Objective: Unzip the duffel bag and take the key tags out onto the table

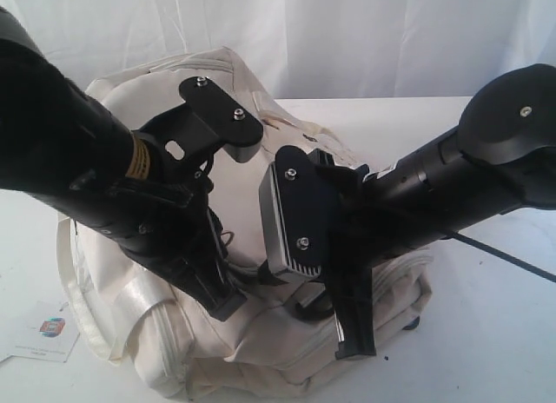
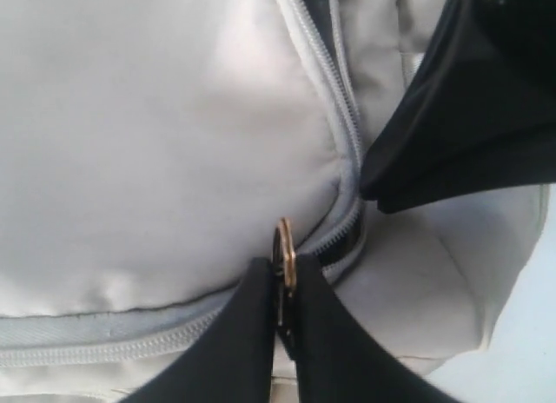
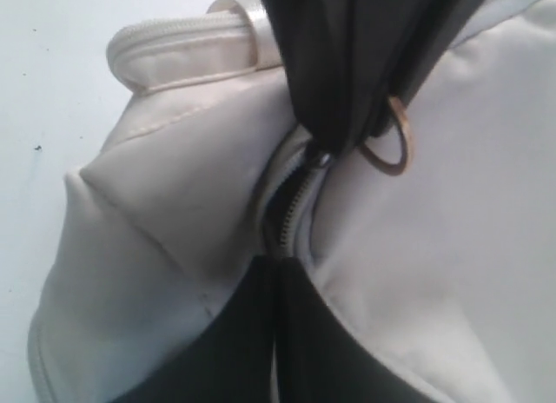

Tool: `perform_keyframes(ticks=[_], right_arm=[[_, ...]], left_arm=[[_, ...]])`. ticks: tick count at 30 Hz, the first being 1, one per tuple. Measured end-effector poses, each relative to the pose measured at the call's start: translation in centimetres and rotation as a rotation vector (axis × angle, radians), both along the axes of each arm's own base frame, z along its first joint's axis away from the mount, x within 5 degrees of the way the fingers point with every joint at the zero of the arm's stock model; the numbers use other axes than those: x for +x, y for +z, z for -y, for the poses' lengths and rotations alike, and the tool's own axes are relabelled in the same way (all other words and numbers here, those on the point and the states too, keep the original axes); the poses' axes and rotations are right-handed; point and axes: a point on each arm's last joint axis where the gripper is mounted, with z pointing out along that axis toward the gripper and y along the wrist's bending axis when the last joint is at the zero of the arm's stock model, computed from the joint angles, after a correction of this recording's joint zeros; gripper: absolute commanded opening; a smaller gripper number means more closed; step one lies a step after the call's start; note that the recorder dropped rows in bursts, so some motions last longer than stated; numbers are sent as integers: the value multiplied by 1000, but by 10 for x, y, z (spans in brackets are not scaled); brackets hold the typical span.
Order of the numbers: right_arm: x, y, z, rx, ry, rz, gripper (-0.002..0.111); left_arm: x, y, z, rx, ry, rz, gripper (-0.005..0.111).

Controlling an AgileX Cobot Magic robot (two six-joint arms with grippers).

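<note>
The cream-white duffel bag lies on the table under both arms. My left gripper is shut on the gold ring pull of the bag's pale zipper. A short dark gap shows in the zipper right beside the ring. My right gripper is shut, its tips pressed to the zipper seam just across from the left gripper and the ring. Nothing shows between the right fingers. The key tags are hidden.
A small white paper card with a coloured logo lies on the table left of the bag. A black cable trails off behind the right arm. A white curtain hangs behind the table.
</note>
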Motion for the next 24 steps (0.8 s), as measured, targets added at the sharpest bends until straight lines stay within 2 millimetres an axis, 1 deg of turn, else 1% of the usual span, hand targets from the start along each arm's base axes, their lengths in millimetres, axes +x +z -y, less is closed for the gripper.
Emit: perform_keyframes(ticks=[9, 11, 12, 14, 16, 18, 19, 20, 21, 24], right_arm=[[-1, 0, 0, -1, 3, -6, 0], [-1, 0, 0, -1, 4, -7, 3], [-1, 0, 0, -2, 7, -7, 7], [-1, 0, 0, -7, 32, 17, 19], [0, 0, 0, -10, 42, 46, 35], [3, 0, 0, -7, 32, 71, 53], [4, 0, 0, -5, 27, 83, 60], [5, 1, 0, -3, 19, 92, 63], [6, 1, 0, -1, 13, 101, 64], [9, 2, -1, 6, -15, 134, 63]], left_arm=[[0, 2, -5, 25, 25, 9, 0], [0, 2, -5, 26, 25, 8, 0], [0, 2, -5, 26, 25, 8, 0], [0, 2, -5, 28, 25, 7, 0], [0, 2, -5, 28, 25, 7, 0], [0, 2, -6, 29, 25, 8, 0], [0, 2, -6, 29, 25, 8, 0], [0, 2, -6, 29, 25, 8, 0], [0, 2, -6, 30, 25, 7, 0], [0, 2, -6, 30, 25, 7, 0]])
